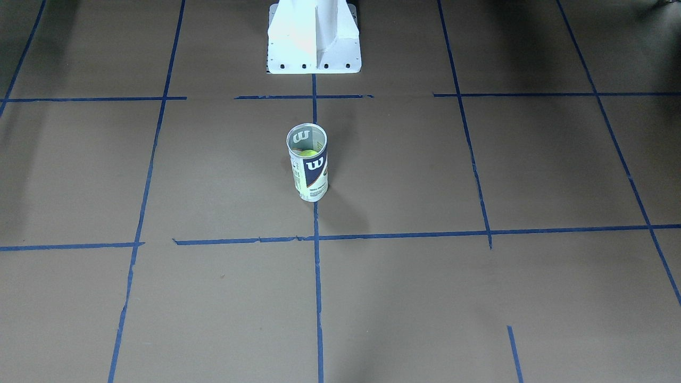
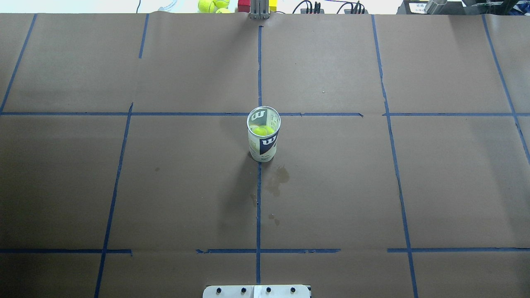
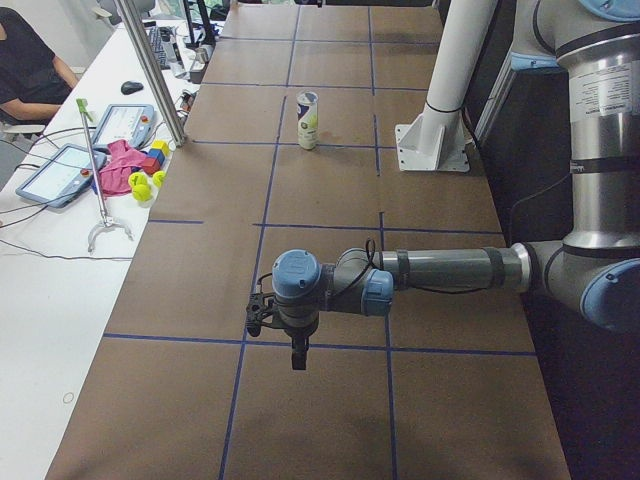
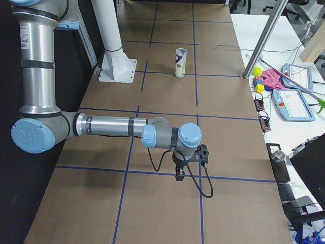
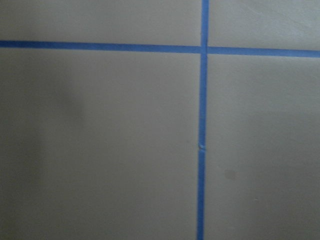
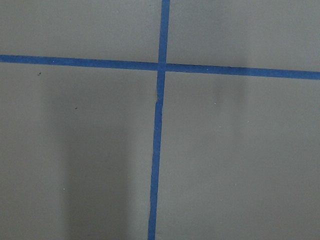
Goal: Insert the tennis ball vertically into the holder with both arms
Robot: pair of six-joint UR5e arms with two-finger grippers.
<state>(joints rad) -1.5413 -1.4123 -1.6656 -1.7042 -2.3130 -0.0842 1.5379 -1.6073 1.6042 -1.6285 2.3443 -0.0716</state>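
left end effector point(image 3: 297, 356), seen only from the side, is held low over the worktop point(image 3: 330, 185), well apart from the holder point(image 1: 314, 175); its opening cannot be told. right end effector point(image 4: 180, 175) is likewise poised, its opening also indiscernible. holder is stood upright on the central tape line point(image 1: 317, 276); tennis ball point(image 1: 307, 153) is lodged inside, below the rim.
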